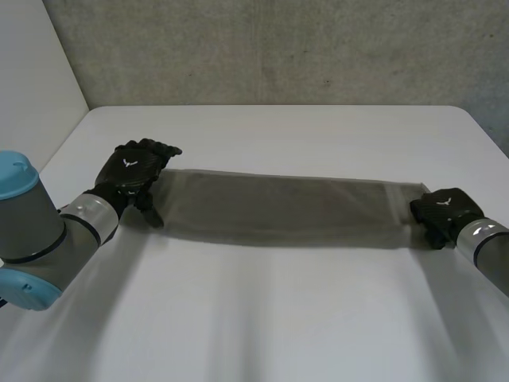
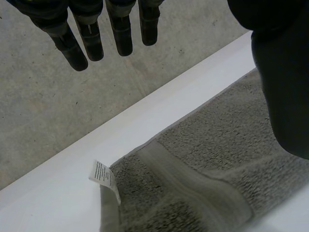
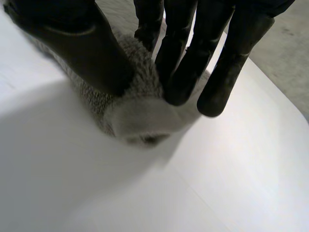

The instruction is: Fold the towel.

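Grey towel (image 1: 278, 208) lies stretched long and flat across the white table (image 1: 262, 318), with one hand at each short end.

On my head camera the towel reads as a narrow, dull-grey strip, my left hand (image 1: 134, 171) over one end and my right hand (image 1: 442, 213) at the other. The left wrist camera adds the texture: looped terry pile, a smooth woven band (image 2: 193, 183) near the hem, and a small white printed label (image 2: 104, 175) sticking out at the towel's corner. That hand's fingers (image 2: 91, 41) are straight and apart from the thumb, holding nothing. The right wrist camera shows my right thumb and fingers pinching the towel's fluffy, rolled end.
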You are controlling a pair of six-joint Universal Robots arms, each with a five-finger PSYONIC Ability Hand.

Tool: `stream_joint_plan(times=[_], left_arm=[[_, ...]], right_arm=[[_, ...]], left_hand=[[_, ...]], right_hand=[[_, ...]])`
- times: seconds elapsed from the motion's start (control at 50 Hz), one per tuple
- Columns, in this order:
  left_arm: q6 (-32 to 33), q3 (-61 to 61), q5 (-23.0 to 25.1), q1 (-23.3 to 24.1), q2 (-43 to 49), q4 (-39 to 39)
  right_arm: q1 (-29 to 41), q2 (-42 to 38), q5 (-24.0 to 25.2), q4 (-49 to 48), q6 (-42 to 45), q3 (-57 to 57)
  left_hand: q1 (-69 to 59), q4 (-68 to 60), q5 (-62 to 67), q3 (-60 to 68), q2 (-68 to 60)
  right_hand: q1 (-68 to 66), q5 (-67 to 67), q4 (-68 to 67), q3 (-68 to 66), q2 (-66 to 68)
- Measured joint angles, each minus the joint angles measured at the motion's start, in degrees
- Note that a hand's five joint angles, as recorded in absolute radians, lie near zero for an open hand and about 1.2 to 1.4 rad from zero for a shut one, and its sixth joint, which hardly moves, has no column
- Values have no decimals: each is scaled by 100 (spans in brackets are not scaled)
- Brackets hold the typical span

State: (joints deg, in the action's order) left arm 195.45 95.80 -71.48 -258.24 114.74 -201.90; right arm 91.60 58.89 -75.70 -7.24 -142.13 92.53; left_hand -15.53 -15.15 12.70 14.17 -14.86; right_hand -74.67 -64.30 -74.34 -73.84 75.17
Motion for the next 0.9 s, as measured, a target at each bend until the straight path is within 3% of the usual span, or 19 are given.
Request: stream_joint_plan(times=[0.36,0.48,0.6,0.7,0.78,0.9], left_arm=[[-7,18,-10,-10,-9,-1],[0,48,-20,-30,-81,2],[-7,16,-38,-37,-191,2],[-21,-68,-54,-16,-282,1],[-31,-153,-75,44,-338,1],[-34,-190,-86,180,-366,1]], right_arm=[[-688,8,-310,109,707,-225],[-1213,91,-474,314,1317,-713],[-1186,362,-692,444,1536,-1220],[-288,765,-780,282,1231,-1552],[1128,892,-768,-184,946,-1641],[2891,356,-663,-720,957,-1631]], left_hand=[[0,0,0,0,0],[0,0,0,0,0],[1,0,-4,0,0],[6,0,-4,0,0],[8,0,-4,0,0],[9,0,-4,0,0]], right_hand=[[-112,-210,-276,-280,96],[-116,-210,-276,-280,96],[-134,-210,-276,-279,96],[-151,-211,-277,-280,96],[-157,-211,-279,-332,96],[-157,-211,-279,-333,96]])
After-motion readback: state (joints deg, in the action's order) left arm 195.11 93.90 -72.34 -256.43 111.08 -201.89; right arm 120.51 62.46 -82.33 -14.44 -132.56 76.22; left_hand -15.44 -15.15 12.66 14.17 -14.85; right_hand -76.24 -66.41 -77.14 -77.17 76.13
